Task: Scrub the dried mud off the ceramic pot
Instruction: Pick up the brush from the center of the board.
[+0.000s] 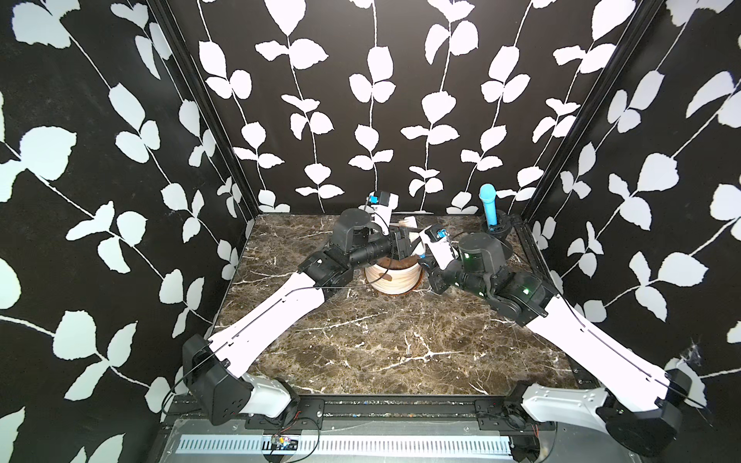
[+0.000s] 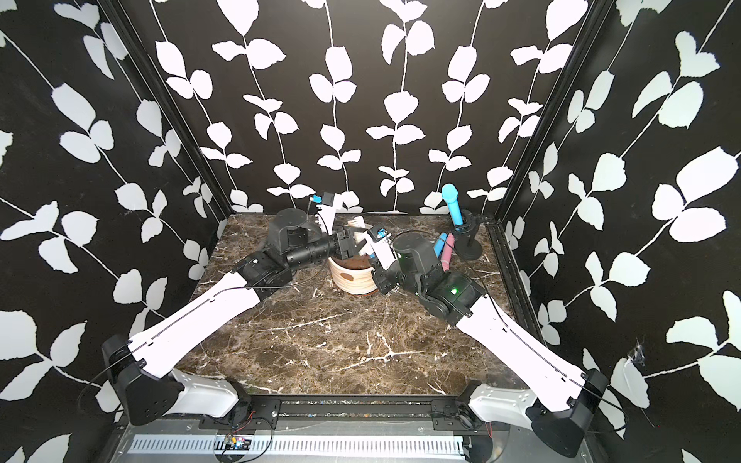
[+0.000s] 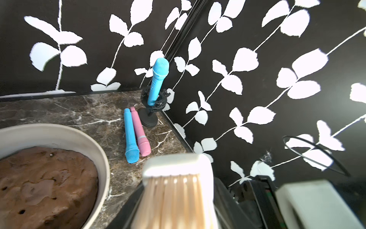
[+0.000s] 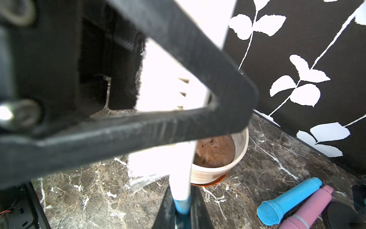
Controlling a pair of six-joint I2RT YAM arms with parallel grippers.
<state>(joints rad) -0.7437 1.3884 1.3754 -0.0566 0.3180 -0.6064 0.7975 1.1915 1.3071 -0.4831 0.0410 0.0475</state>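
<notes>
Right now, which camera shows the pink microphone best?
The left wrist view: the pink microphone lies whole and sharp. The right wrist view cuts it off at the edge; in a top view the pink microphone looks tiny.

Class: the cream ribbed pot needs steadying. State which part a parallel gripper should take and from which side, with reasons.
Probably the thick rim, pinched from straight above, one finger inside and one outside. The ceramic pot stands upright and looks too wide for jaws to span, and the soil sits below the rim, leaving room inside.
</notes>
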